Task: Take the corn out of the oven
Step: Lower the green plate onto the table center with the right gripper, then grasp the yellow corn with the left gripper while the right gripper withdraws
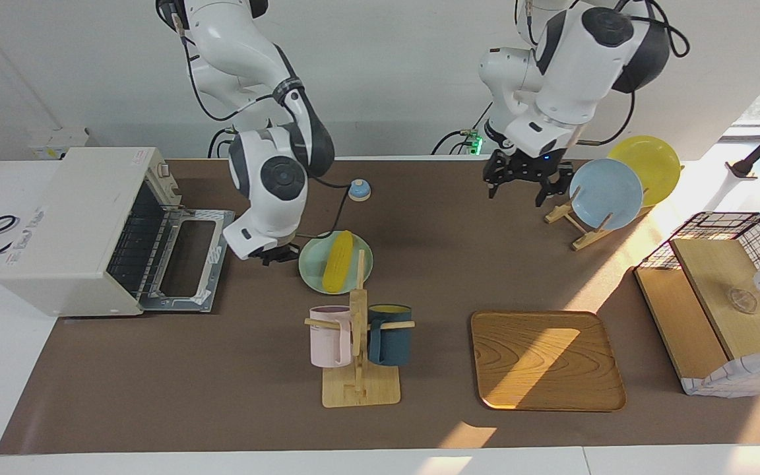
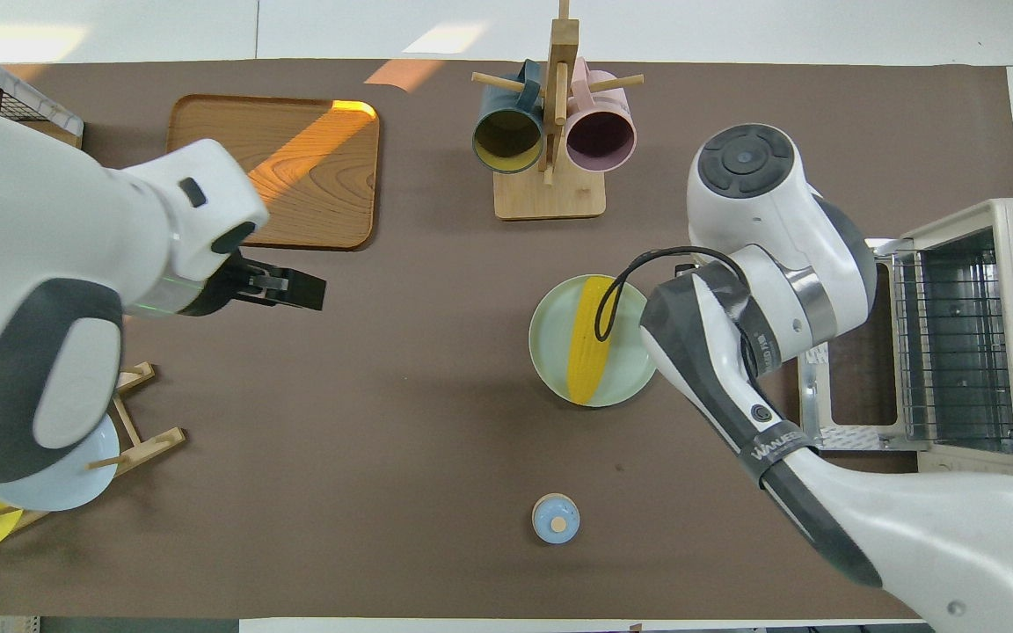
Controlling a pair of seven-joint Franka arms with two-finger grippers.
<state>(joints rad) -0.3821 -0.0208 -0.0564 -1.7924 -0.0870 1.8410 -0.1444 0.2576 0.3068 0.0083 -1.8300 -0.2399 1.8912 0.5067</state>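
The corn (image 1: 338, 262) lay on a pale green plate (image 1: 363, 254) on the brown table (image 1: 221, 396), out of the oven (image 1: 76, 227) and apart from both grippers. The oven stood at the right arm's end of the table with its door (image 1: 185, 264) folded down flat and its rack bare. The right gripper (image 1: 273, 256) hung low between the open door and the plate, its fingertips pressed together on nothing. The left gripper (image 1: 523, 186) was raised over the table beside the dish rack (image 1: 574, 221) holding a blue plate (image 1: 605, 193) and a yellow plate (image 1: 650, 158), its fingers spread and empty. A mug stand (image 1: 359, 369) stood just beside the green plate, farther from the robots.
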